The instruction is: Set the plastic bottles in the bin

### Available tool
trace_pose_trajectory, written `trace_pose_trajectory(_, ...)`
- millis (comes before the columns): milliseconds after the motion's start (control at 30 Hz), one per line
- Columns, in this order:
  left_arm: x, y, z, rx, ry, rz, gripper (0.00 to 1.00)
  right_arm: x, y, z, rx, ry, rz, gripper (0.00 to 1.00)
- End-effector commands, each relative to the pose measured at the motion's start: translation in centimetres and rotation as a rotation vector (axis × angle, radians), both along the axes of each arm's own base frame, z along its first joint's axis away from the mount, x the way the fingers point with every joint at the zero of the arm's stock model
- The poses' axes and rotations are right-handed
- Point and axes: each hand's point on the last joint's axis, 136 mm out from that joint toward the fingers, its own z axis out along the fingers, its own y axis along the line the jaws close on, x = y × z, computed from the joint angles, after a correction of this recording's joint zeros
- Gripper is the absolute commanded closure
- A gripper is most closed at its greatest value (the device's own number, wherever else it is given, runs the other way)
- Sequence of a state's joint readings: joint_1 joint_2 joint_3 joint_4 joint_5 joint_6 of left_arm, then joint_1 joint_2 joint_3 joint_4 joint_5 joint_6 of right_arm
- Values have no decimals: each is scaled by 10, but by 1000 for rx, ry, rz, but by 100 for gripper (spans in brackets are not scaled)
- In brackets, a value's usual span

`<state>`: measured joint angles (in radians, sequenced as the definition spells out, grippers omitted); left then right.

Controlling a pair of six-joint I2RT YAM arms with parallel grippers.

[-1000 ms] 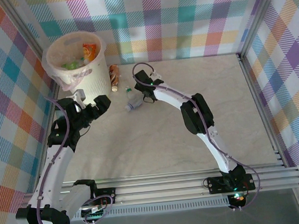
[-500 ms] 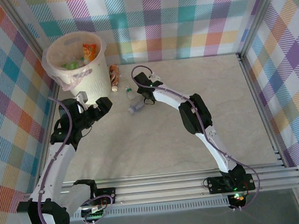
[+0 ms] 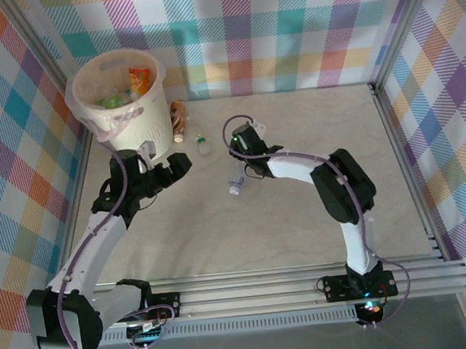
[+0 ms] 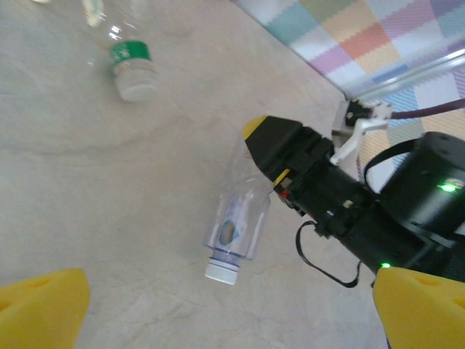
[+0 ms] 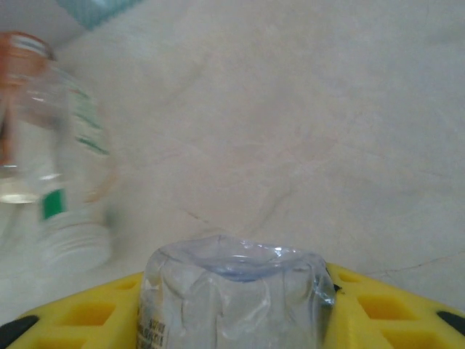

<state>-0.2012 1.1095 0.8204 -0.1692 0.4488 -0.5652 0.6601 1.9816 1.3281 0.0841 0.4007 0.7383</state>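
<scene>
Right gripper [image 3: 242,146] clamps the base of a clear white-capped bottle [image 4: 236,218] over mid-table, well apart from the bin [image 3: 153,120]; left gripper [image 3: 177,166] is spread and empty. Gripped by one thin end only, the bottle may pivot or slip out in transit. Its long axis runs toward the near edge, cap leading.

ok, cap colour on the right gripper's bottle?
White cap on the bottle; left wrist view shows best.
</scene>
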Motion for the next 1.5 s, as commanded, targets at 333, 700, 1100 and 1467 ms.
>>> trace_pose_trajectory(333,-17,-106,62,-177,-208,-482,0,-62,10,187,448,-325,245,60)
trace_pose_trajectory(700,-29,-143,110,-284,-328,-641,0,-95,8,251,608,-446,352,60)
trace_pose_trajectory(1100,-48,-165,122,-326,-376,-760,11,-104,20,280,675,-519,450,60)
trace_pose_trajectory(1467,-36,-162,117,-281,-369,-690,46,-102,24,272,656,-472,456,49)
